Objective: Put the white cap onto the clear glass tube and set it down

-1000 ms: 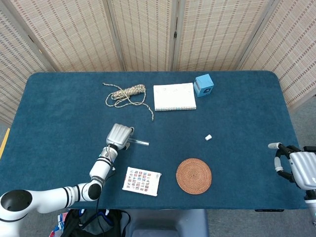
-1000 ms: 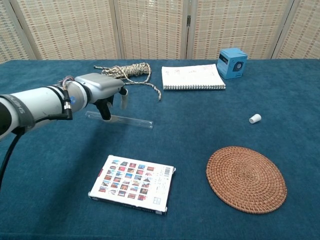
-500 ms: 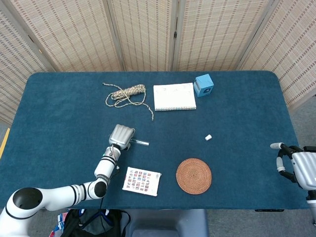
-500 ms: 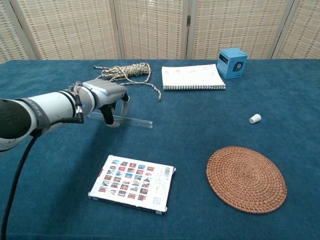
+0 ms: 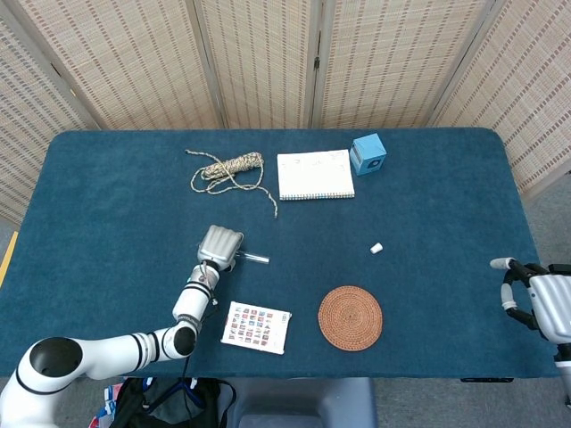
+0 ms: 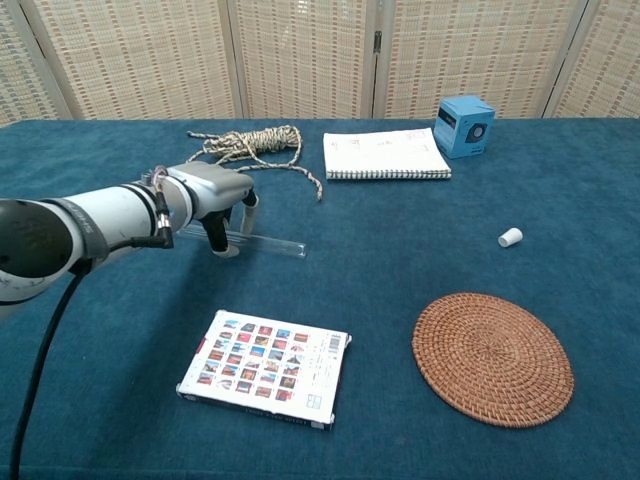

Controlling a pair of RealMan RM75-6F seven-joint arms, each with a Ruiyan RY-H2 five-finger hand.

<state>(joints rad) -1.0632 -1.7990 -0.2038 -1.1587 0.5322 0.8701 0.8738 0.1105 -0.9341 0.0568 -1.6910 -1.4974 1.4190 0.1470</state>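
The clear glass tube [image 6: 270, 244] lies flat on the blue cloth left of centre; only its right end [image 5: 257, 259] shows past my hand in the head view. My left hand [image 6: 215, 195] [image 5: 219, 245] is lowered over the tube's left part, with the thumb in front of it and fingers behind it. The tube still rests on the table. The small white cap [image 6: 510, 237] [image 5: 376, 248] lies alone to the right, far from the tube. My right hand [image 5: 535, 299] hangs over the table's right edge, fingers loosely curved and holding nothing.
A coil of twine [image 5: 227, 169], a spiral notebook [image 5: 314, 174] and a blue box [image 5: 368, 153] sit along the back. Near the front are a round woven mat [image 5: 350, 317] and a flat patterned card box [image 5: 257, 326].
My left hand has sunk lower over the tube and shifted slightly toward me, its fingers now straddling it. The right hand has drifted a little to the right. Tube and cap have not moved.
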